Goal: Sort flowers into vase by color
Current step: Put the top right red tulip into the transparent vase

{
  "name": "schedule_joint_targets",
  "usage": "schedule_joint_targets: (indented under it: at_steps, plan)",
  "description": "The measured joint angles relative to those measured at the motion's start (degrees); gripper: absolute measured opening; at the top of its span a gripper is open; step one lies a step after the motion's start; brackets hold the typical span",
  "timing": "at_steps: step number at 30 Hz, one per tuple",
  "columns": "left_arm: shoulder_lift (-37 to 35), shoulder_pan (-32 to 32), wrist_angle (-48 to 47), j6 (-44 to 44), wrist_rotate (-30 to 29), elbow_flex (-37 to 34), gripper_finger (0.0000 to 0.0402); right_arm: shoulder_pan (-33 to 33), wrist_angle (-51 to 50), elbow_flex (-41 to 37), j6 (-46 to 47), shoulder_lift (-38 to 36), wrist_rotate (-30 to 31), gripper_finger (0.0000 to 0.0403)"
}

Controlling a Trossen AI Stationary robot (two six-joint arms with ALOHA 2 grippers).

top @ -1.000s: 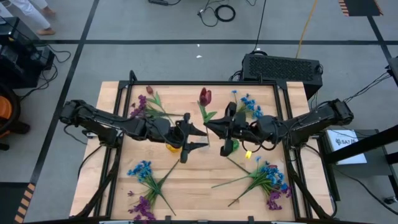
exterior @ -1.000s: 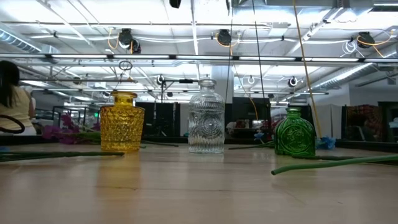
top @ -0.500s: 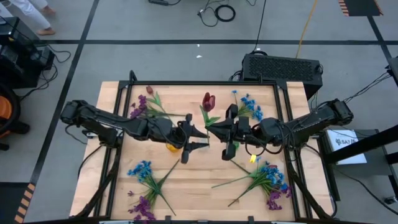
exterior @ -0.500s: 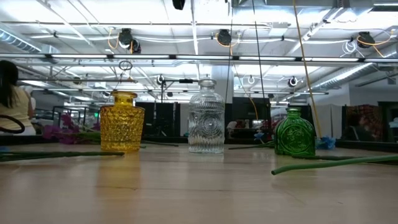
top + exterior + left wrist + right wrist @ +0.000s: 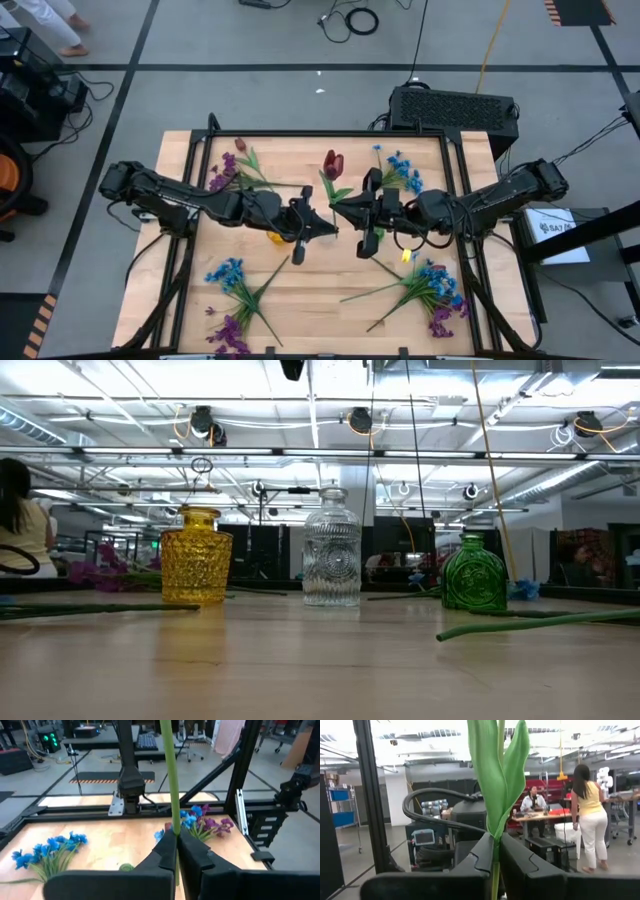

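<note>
A dark red flower (image 5: 332, 163) with a long green stem and leaves is up in the air over the table's middle. Both grippers are shut on its stem: my left gripper (image 5: 326, 228) from the left, my right gripper (image 5: 336, 208) from the right. The blossom points toward the far edge. On the table below stand a yellow vase (image 5: 197, 555), a clear vase (image 5: 332, 547) and a green vase (image 5: 474, 572). In the high view the arms hide most of the vases. My left gripper pinches the bare green stem (image 5: 173, 822) between its two fingers (image 5: 165, 852). It comes in about level from the table's left, the fingers lying across the stem. The flower is lifted clear of the table. My right gripper pinches the stem just below the base of its leaves (image 5: 495, 840) between its two fingers (image 5: 481, 855). It comes from the table's right, slanting a little upward, fingers across the stem. The leaves rise above the fingers.
Sprigs lie on the table: blue and purple ones near left (image 5: 232, 285) and near right (image 5: 430, 290), purple ones far left (image 5: 225, 172), blue ones far right (image 5: 400, 170). A loose stem (image 5: 540, 622) lies in front of the green vase. People stand in the room behind.
My left gripper, whose fingers stood wide open beside the stem, has shut on it. The flower has stayed up between the two grippers, with my right gripper holding it throughout.
</note>
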Motion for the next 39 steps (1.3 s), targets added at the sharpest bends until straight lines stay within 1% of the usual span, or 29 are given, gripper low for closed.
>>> schedule_joint_targets:
  at_steps: [3, 8, 12, 16, 19, 23, 27, 30, 36, 37, 39]
  plan:
    - [-1.08, 0.64, -3.15, 0.04, -0.02, -0.04, 0.0014, 0.00, -3.88, 0.00, 0.34, -0.40, 0.04, 0.0049]
    - [-3.10, 1.41, -9.21, 0.02, -0.13, 0.00, 0.0015, 0.04, -9.80, 0.00, 1.79, -2.15, 0.04, 0.0108]
    - [-3.27, 1.59, -11.49, 0.04, -0.06, -0.02, 0.0015, 0.04, -10.74, 0.00, 1.86, -2.16, 0.04, 0.0147]
    - [-3.36, 1.59, -11.64, 0.02, -0.07, -0.02, 0.0015, -0.01, -11.82, 0.00, 2.44, -2.16, 0.04, 0.0168]
    - [-3.36, 1.59, -11.63, 0.02, -0.07, -0.02, 0.0015, -0.61, -13.07, 0.00, 4.06, -2.16, 0.06, 0.0171]
    - [-3.36, 1.59, -11.66, 0.02, -0.05, -0.02, 0.0015, -1.33, -13.98, 0.00, 4.49, -2.16, 0.09, 0.0161]
    - [-3.36, 1.59, -11.66, 0.02, -0.04, -0.02, 0.0015, -1.79, -14.85, 0.00, 4.70, -2.16, 0.09, 0.0135]
    - [-3.36, 1.59, -11.64, 0.02, -0.06, -0.02, 0.0015, -1.79, -14.85, 0.00, 4.70, -2.16, 0.07, 0.0103]
    - [-3.36, 1.62, -11.66, 0.04, -0.14, -0.02, 0.0015, -1.79, -14.86, 0.00, 4.23, -2.16, 0.05, 0.0014]
    - [-3.36, 1.64, -11.69, 0.02, -0.28, -0.02, 0.0015, -1.79, -14.91, 0.00, 4.02, -2.16, 0.04, 0.0008]
    - [-3.36, 1.64, -11.81, 0.02, -1.12, -0.02, 0.0015, -1.79, -15.00, 0.00, 3.82, -2.16, 0.04, 0.0009]
